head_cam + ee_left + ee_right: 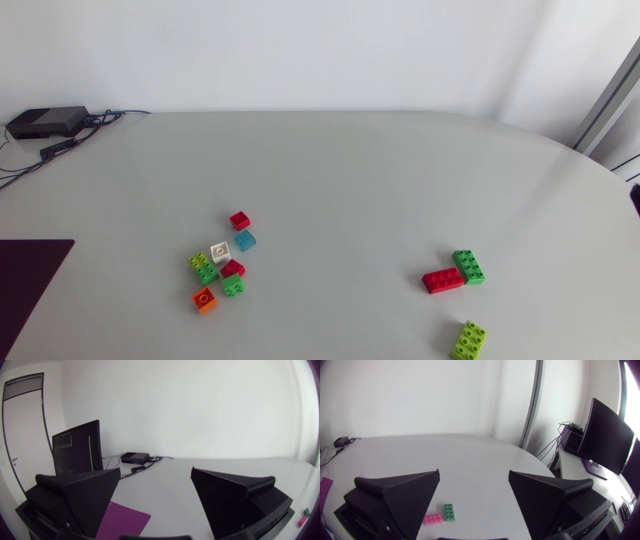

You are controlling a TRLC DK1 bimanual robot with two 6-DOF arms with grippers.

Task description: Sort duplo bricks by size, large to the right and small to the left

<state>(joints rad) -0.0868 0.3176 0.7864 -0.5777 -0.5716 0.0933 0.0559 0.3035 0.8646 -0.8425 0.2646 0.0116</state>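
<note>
Left gripper [156, 469] and right gripper [474, 472] both wide, empty. Small bricks [232, 268] left, large bricks [442, 280] right. Lime brick [203, 267] among the small ones is small too: leave it.

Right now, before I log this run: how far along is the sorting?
Done: red large brick, green large brick and lime large brick lie at right; small bricks cluster at left. In hand: nothing; left gripper and right gripper are open. Left to do: nothing.
</note>
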